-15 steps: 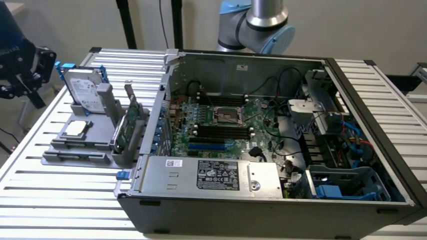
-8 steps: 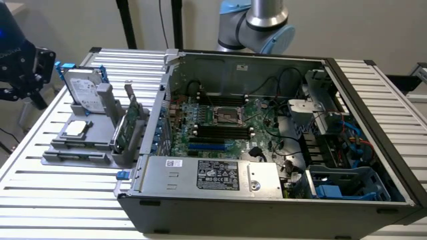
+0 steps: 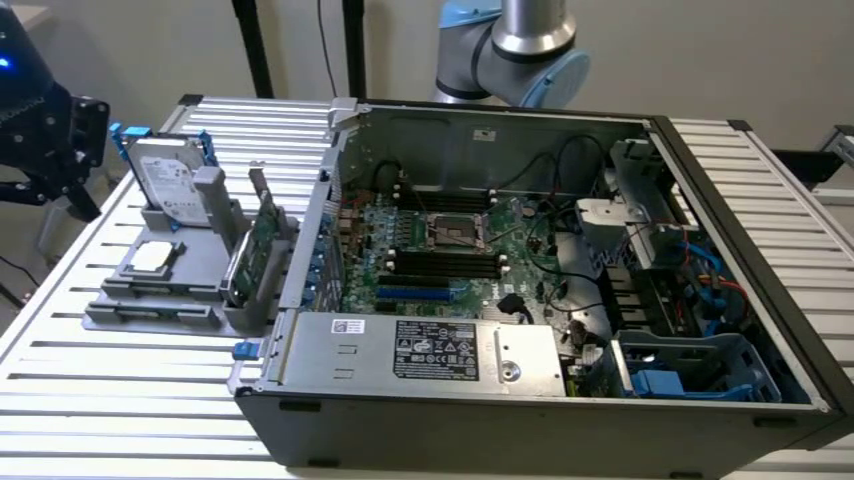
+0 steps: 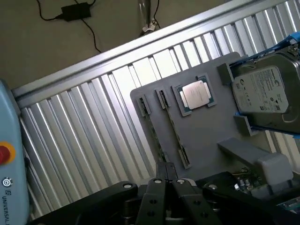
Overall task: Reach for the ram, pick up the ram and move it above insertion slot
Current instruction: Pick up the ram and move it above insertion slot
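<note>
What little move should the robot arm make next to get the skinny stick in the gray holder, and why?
Probably glide the gripper closer until it sits over the ram. The ram stands on edge in the gray holder, beside the processor chip, and the jaws are shut, empty and apart from it.

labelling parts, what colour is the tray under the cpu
Grey tray, clearest in the wrist view.

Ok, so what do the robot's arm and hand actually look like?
The arm is a silver-grey metal tube with light blue joint caps. In the wrist view, the light blue teach pendant carries dark "UNIVERSAL" lettering and a red stop button. The hand is matte black, built of angular linked bars with silver screw heads.
</note>
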